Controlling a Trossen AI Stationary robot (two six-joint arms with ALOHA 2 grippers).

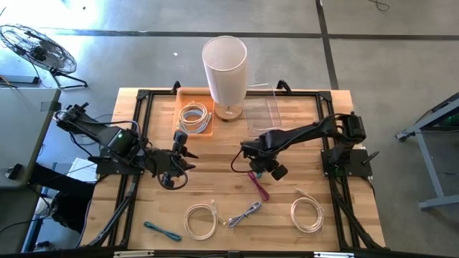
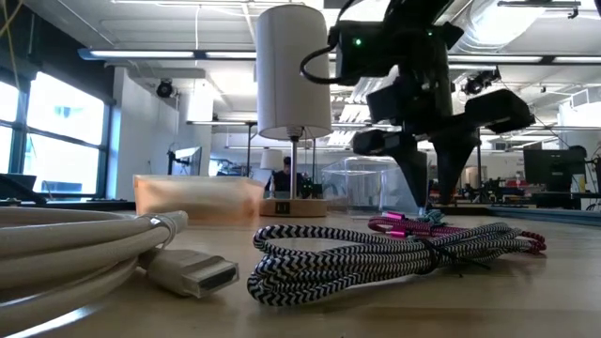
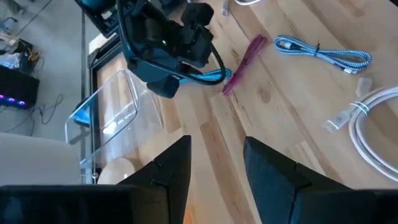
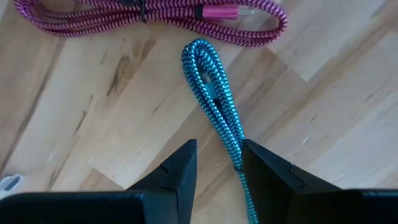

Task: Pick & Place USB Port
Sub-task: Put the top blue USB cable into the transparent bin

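A teal braided cable (image 4: 214, 93), folded into a narrow loop, lies on the wood next to the pink braided cable (image 4: 155, 15). My right gripper (image 4: 219, 152) is open above it, pointing down. The cable's strands run between its fingers, close to one of them. In the high view this gripper (image 1: 252, 166) is at the table's middle, just beyond the pink cable (image 1: 258, 185). The low view shows its fingertips (image 2: 420, 192) just above the table. My left gripper (image 1: 185, 159) hovers open left of centre, holding nothing.
An orange tray (image 1: 181, 123) holding a white cable, a white lamp (image 1: 224, 68) and a clear tray (image 1: 262, 111) stand at the far side. Along the near edge lie a second teal cable (image 1: 161, 229), two white coils (image 1: 201, 218) (image 1: 307, 213) and a black-and-white braided cable (image 1: 245, 213).
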